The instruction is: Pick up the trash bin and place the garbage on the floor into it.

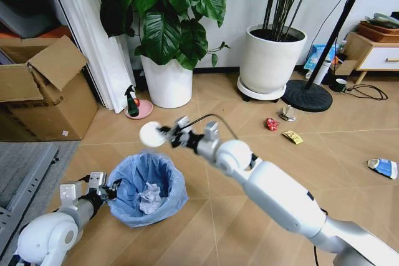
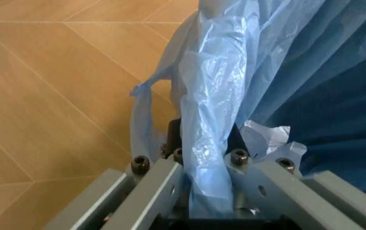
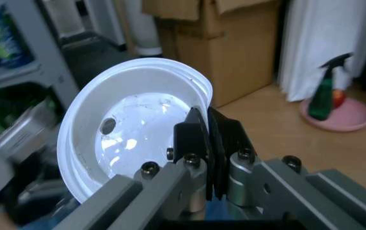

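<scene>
Head view: the robot looks down at a brown floor [image 1: 187,228] with a bin and bits of litter.
Bin: the bin [image 1: 148,188] sits low on the robot's left side. Its blue bag is folded over the rim. A crumpled white tissue [image 1: 149,197] lies inside it.
Left end effector: the left end effector [image 1: 107,191] is at the bin's rim, on the side near the robot. In the left wrist view its fingers [image 2: 170,172] are pinched tight on the rim, with the blue bag [image 2: 211,120] squeezed between them.
Right end effector: the right end effector [image 1: 167,135] reaches out above the floor, just past the bin's far rim. It holds a white disc [image 1: 150,134] by the edge. In the right wrist view its fingers [image 3: 192,136] are closed narrow on the rim of the disc [image 3: 129,139], which looks like a shallow white lid.
Litter on the floor: a red can [image 1: 271,124], a crumpled paper [image 1: 287,113] and a yellow wrapper [image 1: 292,136] lie near each other, well away from the bin on the right. A blue-and-white packet [image 1: 383,167] lies farther right.
Other things: a green spray bottle [image 1: 131,103] stands on a pink dish beside a white plant pot [image 1: 167,82]. A cardboard box [image 1: 40,91] is on the left.
</scene>
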